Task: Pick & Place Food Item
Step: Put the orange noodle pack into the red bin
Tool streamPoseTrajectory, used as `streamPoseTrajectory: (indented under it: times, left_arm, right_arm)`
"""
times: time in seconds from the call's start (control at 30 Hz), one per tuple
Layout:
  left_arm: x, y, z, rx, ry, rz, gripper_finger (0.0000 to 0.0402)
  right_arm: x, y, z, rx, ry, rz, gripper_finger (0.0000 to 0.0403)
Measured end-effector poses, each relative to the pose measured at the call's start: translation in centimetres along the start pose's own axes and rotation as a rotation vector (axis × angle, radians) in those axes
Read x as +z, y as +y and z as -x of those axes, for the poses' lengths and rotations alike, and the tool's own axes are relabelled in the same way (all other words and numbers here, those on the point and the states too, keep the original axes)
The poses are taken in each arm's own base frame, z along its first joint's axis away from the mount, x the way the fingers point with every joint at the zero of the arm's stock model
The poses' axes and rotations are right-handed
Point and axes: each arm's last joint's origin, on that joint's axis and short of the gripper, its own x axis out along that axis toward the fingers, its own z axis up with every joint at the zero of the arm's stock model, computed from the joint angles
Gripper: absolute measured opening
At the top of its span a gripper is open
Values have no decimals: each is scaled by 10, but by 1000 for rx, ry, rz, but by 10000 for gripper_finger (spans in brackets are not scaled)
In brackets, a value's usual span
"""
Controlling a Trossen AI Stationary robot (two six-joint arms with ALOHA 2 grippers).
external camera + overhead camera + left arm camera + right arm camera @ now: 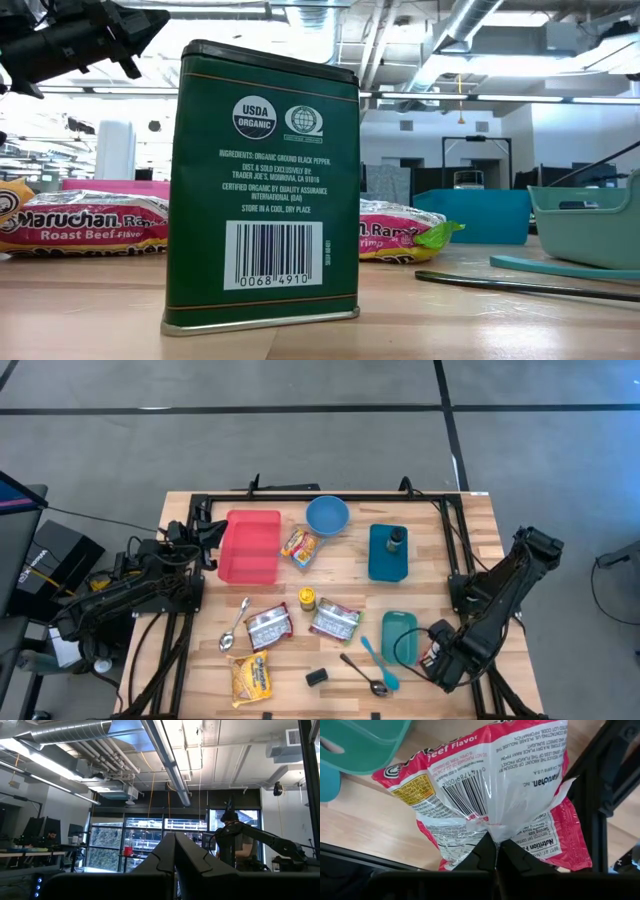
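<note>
My right pincer is pinched fully together on the crimped edge of a red-and-white ramen packet, and the packet hangs from my fingertips with its barcode and nutrition panel facing my wrist camera. From above, this puts the packet at the table's front right, just beside the small teal container, whose corner also shows next to the packet in my wrist view. My right arm reaches down there from the table's right edge.

Close by on the wooden table lie a teal spatula and a dark spoon, then a small black block. Farther toward the middle sit two more ramen packets, a little yellow-lidded jar between them, a metal spoon and a yellow packet near the front edge. At the back stand a red tray, a blue bowl with another snack packet beside it, and a dark teal tray carrying a dark bottle.

A green pepper tin stands upright right in front of the low camera.

My left pincer is closed on nothing, parked at the table's back left corner, well apart from everything.
</note>
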Motion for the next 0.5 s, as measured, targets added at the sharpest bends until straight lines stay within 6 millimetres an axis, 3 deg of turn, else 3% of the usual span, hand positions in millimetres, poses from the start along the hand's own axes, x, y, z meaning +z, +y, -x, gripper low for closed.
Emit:
streamPoseTrajectory:
  times: [0.5]
  left_arm:
    - [0,0,0,0,0,0,0]
  right_arm:
    - [1,-8,18,-82,-66,5,0]
